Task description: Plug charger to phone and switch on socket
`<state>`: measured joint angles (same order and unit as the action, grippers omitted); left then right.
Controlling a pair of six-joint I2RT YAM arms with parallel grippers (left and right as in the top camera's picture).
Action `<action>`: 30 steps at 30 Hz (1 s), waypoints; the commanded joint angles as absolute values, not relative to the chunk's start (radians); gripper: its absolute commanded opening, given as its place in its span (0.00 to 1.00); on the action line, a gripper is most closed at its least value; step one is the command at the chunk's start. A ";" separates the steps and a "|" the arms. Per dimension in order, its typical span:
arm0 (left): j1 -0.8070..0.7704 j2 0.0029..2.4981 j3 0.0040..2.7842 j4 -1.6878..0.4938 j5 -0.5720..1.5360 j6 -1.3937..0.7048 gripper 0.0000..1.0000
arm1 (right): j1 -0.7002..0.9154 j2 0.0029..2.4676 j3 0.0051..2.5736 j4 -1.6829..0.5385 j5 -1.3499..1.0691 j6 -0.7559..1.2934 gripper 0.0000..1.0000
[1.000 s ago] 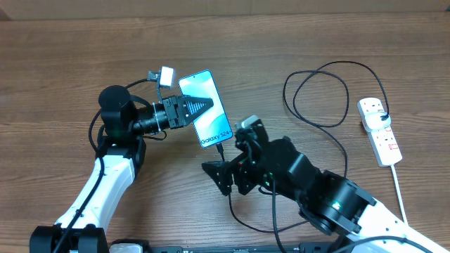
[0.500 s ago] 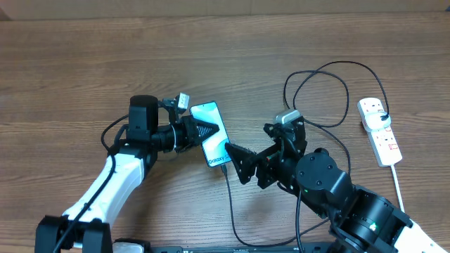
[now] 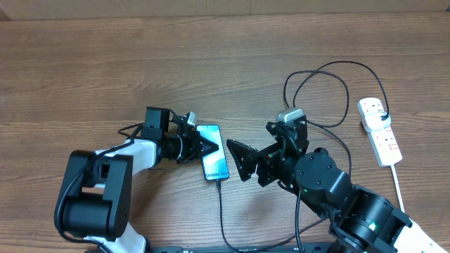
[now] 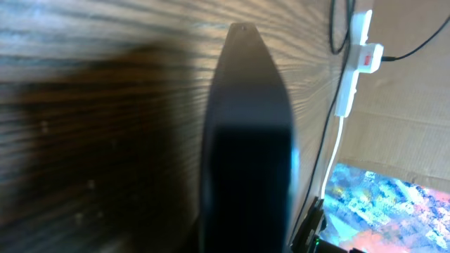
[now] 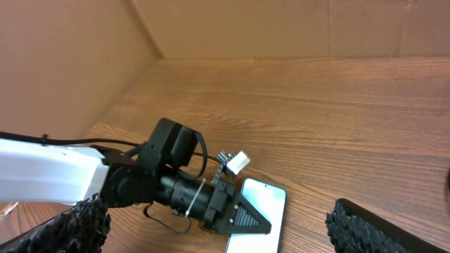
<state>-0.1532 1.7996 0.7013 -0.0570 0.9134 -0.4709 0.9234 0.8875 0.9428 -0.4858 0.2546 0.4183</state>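
The phone, with a light blue screen, lies on the wooden table left of centre; it also shows in the right wrist view. My left gripper reaches in from the left, rolled on its side and shut on the phone's left edge, one dark finger over the screen. The black charger cable meets the phone's near end, runs to the front edge and loops at the back right. My right gripper is open and empty just right of the phone. The white socket strip lies at far right.
A white plug sits in the socket strip's far outlet. The strip's thick white cord runs toward the front edge. The left wrist view shows the strip beyond a dark finger. Cardboard walls stand behind the table.
My left gripper has carried the phone down toward the table, turning it nearly upright. The left arm has folded in. My right gripper swung up and right, then held still.
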 commanded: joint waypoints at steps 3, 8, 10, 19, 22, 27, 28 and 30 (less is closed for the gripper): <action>-0.159 1.846 0.772 -0.061 0.969 -0.418 0.04 | 0.922 0.904 0.971 -0.477 0.272 0.424 1.00; -0.159 1.856 0.802 -0.153 0.940 -0.331 0.05 | 0.922 0.912 0.971 -0.477 0.272 0.424 1.00; -0.159 1.857 0.804 -0.180 0.930 -0.304 0.04 | 0.922 0.911 0.971 -0.477 0.272 0.424 1.00; -0.159 1.857 0.804 -0.201 0.932 -0.263 0.04 | 0.922 0.911 0.971 -0.478 0.272 0.424 1.00; -0.159 1.857 0.804 -0.201 0.932 -0.249 0.04 | 0.922 0.911 0.971 -0.478 0.272 0.424 1.00; -0.159 1.859 0.804 -0.197 0.925 -0.213 0.04 | 0.922 0.911 0.971 -0.478 0.272 0.424 1.00; -0.159 1.859 0.804 -0.197 0.916 -0.213 0.04 | 0.922 0.911 0.971 -0.478 0.271 0.424 1.00; -0.159 1.859 0.804 -0.197 0.913 -0.212 0.04 | 0.922 0.911 0.971 -0.478 0.269 0.433 1.00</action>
<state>-0.1539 1.8427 0.7834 -0.2020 0.9092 -0.2573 0.9234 0.9138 0.9428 -0.4854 0.2550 0.4198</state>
